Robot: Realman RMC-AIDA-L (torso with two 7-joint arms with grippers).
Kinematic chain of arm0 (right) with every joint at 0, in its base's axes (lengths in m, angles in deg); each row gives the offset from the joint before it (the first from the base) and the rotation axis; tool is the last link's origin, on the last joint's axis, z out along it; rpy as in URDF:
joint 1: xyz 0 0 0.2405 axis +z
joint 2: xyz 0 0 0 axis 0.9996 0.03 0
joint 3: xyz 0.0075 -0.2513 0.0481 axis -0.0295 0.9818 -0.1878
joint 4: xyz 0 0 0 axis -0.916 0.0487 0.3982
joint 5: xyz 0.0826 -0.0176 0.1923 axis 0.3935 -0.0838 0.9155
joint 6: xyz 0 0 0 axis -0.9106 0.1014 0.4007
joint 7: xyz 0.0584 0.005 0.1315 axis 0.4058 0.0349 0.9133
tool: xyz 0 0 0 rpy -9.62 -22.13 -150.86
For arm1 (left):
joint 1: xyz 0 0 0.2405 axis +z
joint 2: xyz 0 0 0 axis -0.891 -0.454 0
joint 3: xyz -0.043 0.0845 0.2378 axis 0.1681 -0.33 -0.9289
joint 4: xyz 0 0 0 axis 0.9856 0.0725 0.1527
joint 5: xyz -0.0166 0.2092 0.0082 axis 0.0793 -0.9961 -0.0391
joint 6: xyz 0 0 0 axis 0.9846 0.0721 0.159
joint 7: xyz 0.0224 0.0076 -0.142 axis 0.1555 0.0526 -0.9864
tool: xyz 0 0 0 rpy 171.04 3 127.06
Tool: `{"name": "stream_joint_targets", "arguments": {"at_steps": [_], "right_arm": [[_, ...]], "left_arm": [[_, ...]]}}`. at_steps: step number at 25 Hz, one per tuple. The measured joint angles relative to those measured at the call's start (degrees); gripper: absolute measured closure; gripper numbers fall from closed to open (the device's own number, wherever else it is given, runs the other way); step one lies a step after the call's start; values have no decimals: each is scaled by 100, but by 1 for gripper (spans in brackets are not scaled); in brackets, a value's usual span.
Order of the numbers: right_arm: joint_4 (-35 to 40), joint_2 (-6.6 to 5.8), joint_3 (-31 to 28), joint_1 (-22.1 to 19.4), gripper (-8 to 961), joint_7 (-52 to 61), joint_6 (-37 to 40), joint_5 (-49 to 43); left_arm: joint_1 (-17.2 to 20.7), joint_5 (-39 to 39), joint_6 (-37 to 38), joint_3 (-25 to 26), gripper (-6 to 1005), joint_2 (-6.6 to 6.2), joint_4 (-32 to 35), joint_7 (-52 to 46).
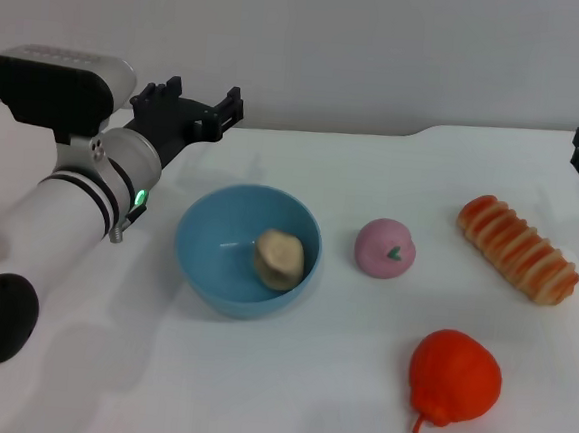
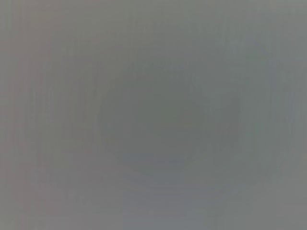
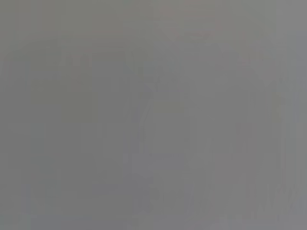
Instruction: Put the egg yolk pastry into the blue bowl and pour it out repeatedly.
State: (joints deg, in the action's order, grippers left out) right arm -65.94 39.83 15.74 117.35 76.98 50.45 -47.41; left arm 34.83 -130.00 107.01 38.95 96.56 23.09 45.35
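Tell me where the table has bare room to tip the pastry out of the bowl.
Bare table lies in front of the blue bowl, left of the red fruit; more behind the bowl toward the wall. The egg yolk pastry sits inside. Right of the bowl is crowded: pink ball, striped roll. The left claw hangs behind-left.
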Motion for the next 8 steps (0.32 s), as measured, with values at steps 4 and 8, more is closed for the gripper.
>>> {"name": "stream_joint_targets", "arguments": {"at_steps": [4,8], "right_arm": [[-70,-1,-2,-36,355,-16,71,114],[-128,-1,-6,-103,355,81,318,240]], "left_arm": [[3,-9,16,-106,214,1,-2,-12],[-26,-27,26,-177,214,3,-2,-14]]}}
